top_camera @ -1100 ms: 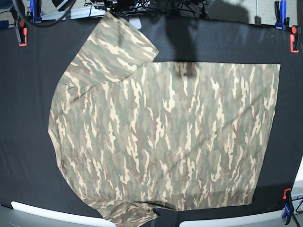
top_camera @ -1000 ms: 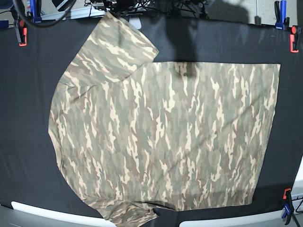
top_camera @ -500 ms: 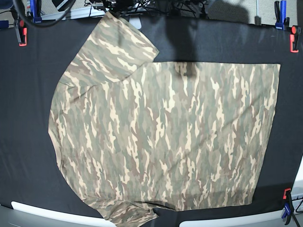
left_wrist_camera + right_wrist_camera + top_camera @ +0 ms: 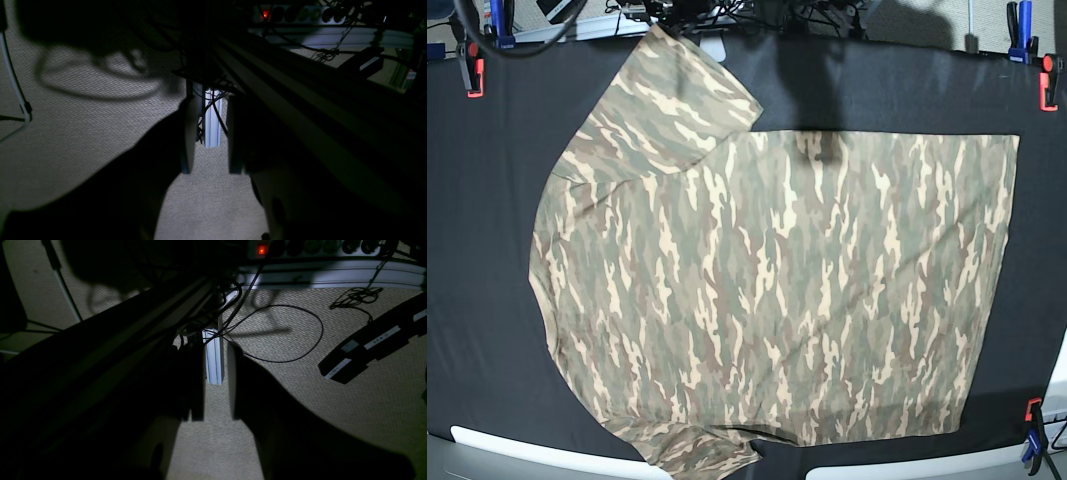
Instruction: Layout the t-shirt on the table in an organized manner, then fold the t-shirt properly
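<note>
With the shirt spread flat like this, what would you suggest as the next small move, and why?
Probably bring one arm down to a sleeve to start a fold: the t-shirt lies flat on the table, while both tools, the left and the right, hang off the table over carpet.

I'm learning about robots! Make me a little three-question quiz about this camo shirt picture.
1. True or false: the camouflage-print fabric t-shirt lies spread flat on the black cloth table.
2. Which colours are the clamps at the table's corners?
3. Is either robot hand touching the shirt? A yes, B no.

Key: 1 true. 2 red and blue. 3 B; both the left hand and right hand hang over carpet.
</note>
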Robot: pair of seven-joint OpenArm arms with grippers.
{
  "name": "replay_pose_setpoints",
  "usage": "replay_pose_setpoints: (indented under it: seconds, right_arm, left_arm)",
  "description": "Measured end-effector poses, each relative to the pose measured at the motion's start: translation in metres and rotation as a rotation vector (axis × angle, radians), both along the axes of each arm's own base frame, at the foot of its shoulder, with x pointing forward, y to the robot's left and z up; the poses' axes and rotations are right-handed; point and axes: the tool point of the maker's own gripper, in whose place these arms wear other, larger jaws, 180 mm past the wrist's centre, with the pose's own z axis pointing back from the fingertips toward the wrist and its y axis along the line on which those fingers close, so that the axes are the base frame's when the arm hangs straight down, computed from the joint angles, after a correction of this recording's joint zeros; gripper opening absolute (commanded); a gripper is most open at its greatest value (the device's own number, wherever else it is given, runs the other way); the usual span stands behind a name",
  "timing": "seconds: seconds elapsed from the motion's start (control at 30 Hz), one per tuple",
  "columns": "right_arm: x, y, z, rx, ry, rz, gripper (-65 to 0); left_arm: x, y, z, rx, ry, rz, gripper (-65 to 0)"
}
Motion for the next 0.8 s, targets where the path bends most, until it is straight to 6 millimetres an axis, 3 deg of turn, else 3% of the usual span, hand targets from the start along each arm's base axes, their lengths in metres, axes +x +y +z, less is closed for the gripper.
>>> replay_pose_setpoints:
  seconds: [0.8]
  right_arm:
    - [0.0005, 0.0013, 0.0002, 0.007, -0.004, 0.001, -53.5]
  left_arm:
    - [0.0, 0.0, 0.0, 0.0, 0.0, 0.0, -50.1]
